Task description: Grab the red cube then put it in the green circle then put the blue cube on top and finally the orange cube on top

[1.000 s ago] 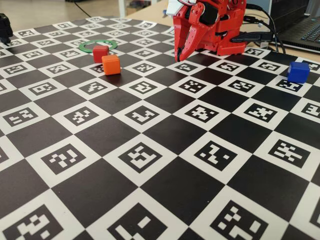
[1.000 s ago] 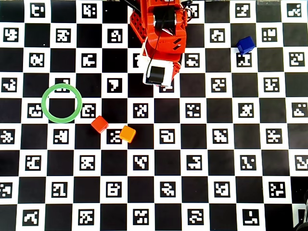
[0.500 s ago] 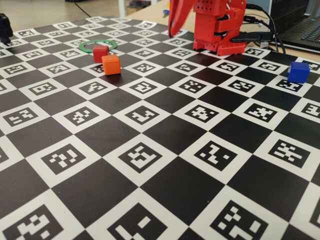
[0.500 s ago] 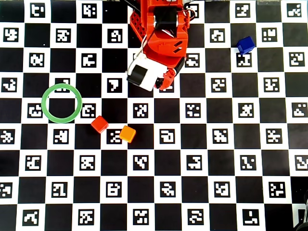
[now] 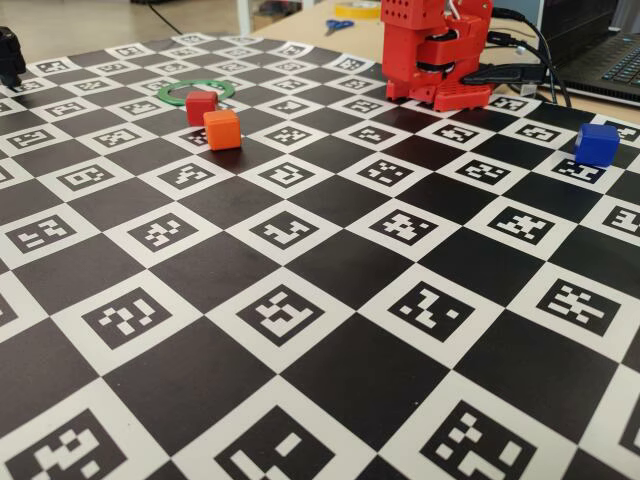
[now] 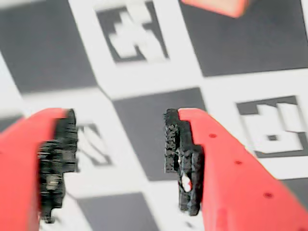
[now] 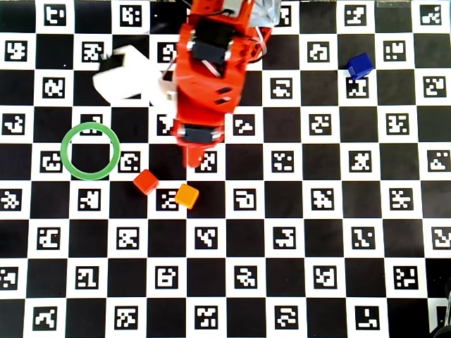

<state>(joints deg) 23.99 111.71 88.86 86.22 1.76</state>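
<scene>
At twelve o'clock in the blurred wrist view, the orange cube (image 6: 217, 6) is cut off; the gripper (image 6: 115, 161) gapes wide, empty.

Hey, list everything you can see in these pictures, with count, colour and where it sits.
red cube: one, deep red, just outside the green circle, lower right of it in the overhead view.
orange cube: one, bright orange, right of the red cube, apart from it.
blue cube: one, royal blue, far upper right in the overhead view.
green circle: one, green ring, centre bare.
board: one, black and white squares with markers.
scissors: one, blue handles, beyond the board in the fixed view.
laptop: one, dark, top right of the fixed view.
arm: one, red.
tool: one, red with black pads, open, holding nothing.
</scene>
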